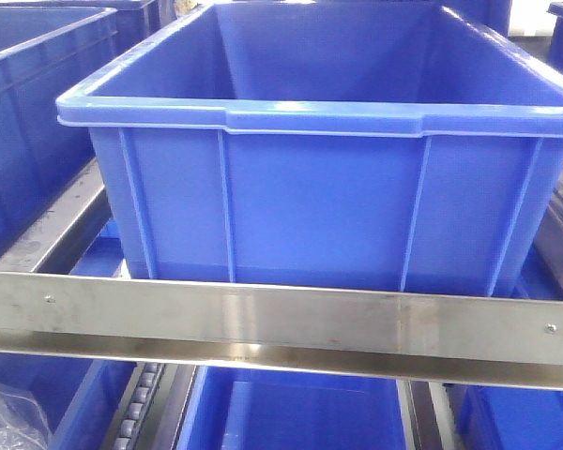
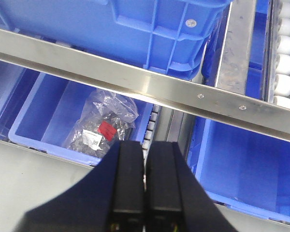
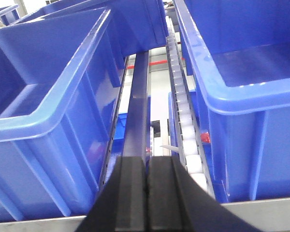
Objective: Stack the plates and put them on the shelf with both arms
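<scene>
Currently no plates visible in any view. Left claw [image 2: 145, 193] pressed together, gripping nothing, above a clear crinkled plastic bag with red label [image 2: 102, 126] lying in a lower blue plastic bin [image 2: 48, 111]. Right claw [image 3: 147, 198] pressed together, gripping nothing, between two big blue crates. Large deep blue plastic crate [image 1: 319, 187] behind a brushed steel shelf rail [image 1: 281, 323].

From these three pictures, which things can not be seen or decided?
- The plates: in no view.
- Floor of the large blue crate: front view, hidden by its front wall.
- Contents of the clear bag: left wrist view, too crumpled and small to read.
- Left gripper and right gripper: bodies cut off by the bottom edge; fingers pressed together, holding nothing.
</scene>
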You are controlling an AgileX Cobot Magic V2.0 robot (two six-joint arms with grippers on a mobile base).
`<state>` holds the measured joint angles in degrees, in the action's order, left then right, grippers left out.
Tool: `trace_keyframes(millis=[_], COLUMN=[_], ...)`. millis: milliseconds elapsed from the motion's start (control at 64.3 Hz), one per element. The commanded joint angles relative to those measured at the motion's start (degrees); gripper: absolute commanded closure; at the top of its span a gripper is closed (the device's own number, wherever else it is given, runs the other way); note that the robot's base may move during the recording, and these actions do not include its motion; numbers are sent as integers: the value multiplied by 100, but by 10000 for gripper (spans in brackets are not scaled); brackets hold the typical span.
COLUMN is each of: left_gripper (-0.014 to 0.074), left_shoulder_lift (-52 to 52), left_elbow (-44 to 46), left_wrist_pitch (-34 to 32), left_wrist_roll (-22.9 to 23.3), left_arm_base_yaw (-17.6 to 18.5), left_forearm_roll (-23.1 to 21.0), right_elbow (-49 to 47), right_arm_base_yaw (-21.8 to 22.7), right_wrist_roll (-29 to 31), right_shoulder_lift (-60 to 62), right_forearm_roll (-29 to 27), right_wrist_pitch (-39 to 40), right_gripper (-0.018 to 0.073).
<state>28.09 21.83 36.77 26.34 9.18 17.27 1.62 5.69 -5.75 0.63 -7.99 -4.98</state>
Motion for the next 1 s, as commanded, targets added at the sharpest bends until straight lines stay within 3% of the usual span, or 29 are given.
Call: trace_keyframes(millis=[0, 264, 436, 980], left_gripper=[499, 499, 499, 499], left_shoulder_lift=[10, 10, 10, 10], left_elbow=[172, 172, 172, 172], left_wrist_pitch=[-357, -357, -357, -357], left_wrist_roll=[51, 51, 51, 51], left_arm_base_yaw=[-10, -10, -10, -10], left_forearm_roll=[51, 51, 51, 51], right_elbow=[7, 7, 7, 7], right_arm_base_yaw=[-1, -1, -1, -1], right_wrist_roll=[63, 63, 57, 57], right_shoulder_lift=[98, 98, 98, 98], right_forearm_roll=[78, 78, 420, 415], right_wrist_pitch=[461, 462, 498, 498], right_gripper=[503, 503, 503, 503])
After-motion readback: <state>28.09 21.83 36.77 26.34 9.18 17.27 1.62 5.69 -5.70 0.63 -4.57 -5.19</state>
